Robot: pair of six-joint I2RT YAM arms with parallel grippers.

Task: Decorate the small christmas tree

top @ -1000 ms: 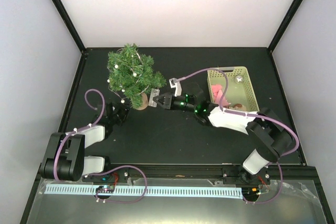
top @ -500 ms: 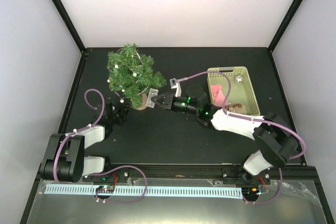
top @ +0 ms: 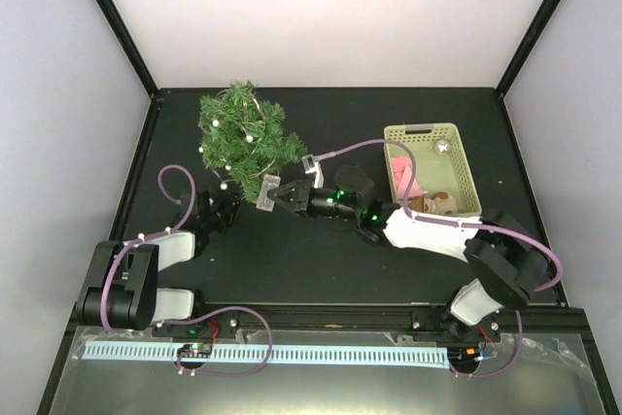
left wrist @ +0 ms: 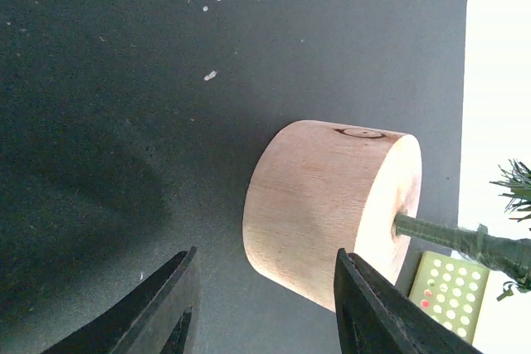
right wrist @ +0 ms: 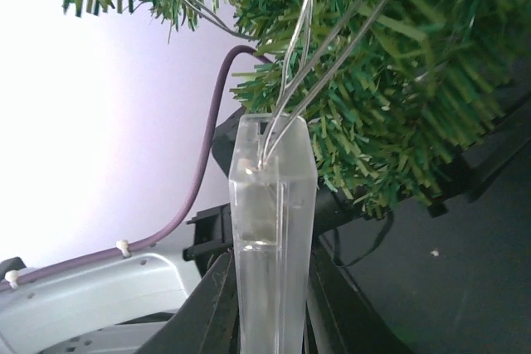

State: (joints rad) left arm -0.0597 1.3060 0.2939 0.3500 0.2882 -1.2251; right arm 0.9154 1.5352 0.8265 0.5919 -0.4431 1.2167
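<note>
The small christmas tree stands at the far left of the table. The right arm stretches leftward across it, with the right gripper pinching a clear plastic box wired into the branches. The left gripper sits low with its jaws spread, just beside the wooden base.

Dark green on black, with pale accents

The small christmas tree has dark green bristly needles, white beads and silver wires; its round disc base is light wood with brown grain and one dark knot. The oblong plastic box is clear. At 3 o'clock from the tree, the plastic lattice basket is pale green, with something pink inside. The table is black, the cable purple.
</note>
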